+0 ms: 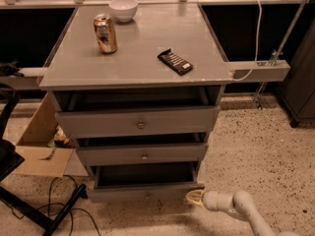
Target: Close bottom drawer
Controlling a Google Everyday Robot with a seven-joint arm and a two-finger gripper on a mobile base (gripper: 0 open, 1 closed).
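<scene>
The bottom drawer [142,192] of the grey cabinet is pulled out a little, its slim front panel low near the floor with a tiny knob at its centre. Its dark inside shows above the panel. My gripper [193,196] is at the right end of that front panel, right at its corner, at the tip of my white arm [231,204] coming in from the lower right. The middle drawer [142,154] and the top drawer [138,122] also stand slightly out.
On the cabinet top [138,53] are a drink can [106,33], a white bowl [123,9] and a dark bar [175,61]. A cardboard box [42,141] lies left. Black stand legs and cables [49,210] lie on the speckled floor at lower left.
</scene>
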